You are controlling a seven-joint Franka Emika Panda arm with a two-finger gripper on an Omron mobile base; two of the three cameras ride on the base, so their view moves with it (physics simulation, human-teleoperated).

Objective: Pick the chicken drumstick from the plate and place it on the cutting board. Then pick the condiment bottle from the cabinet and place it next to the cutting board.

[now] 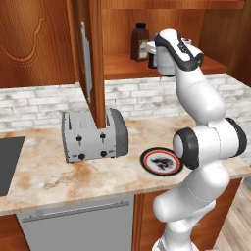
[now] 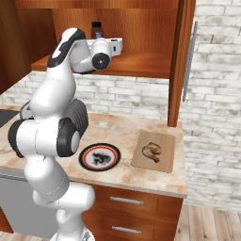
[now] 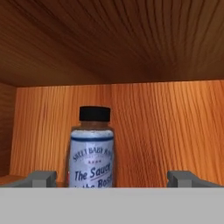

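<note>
The chicken drumstick (image 2: 152, 150) lies on the cutting board (image 2: 165, 162), right of the plate (image 2: 99, 156), which has nothing on it. My gripper (image 3: 113, 178) is up inside the cabinet (image 1: 122, 66) above its shelf, open, with nothing between its fingers (image 3: 41, 178). Ahead of it, left of centre, stands a tall brown bottle (image 3: 92, 148) with a black cap and a pale label. It is not in the jaws. A small dark shape (image 1: 153, 60) sits under my hand; I cannot tell whether it is the condiment bottle.
The cabinet's plank door (image 1: 93, 59) hangs open above a silver toaster (image 1: 93, 135) on the marble counter. A dark panel (image 1: 7, 162) is set into the counter at the far left. The brick wall runs behind the counter.
</note>
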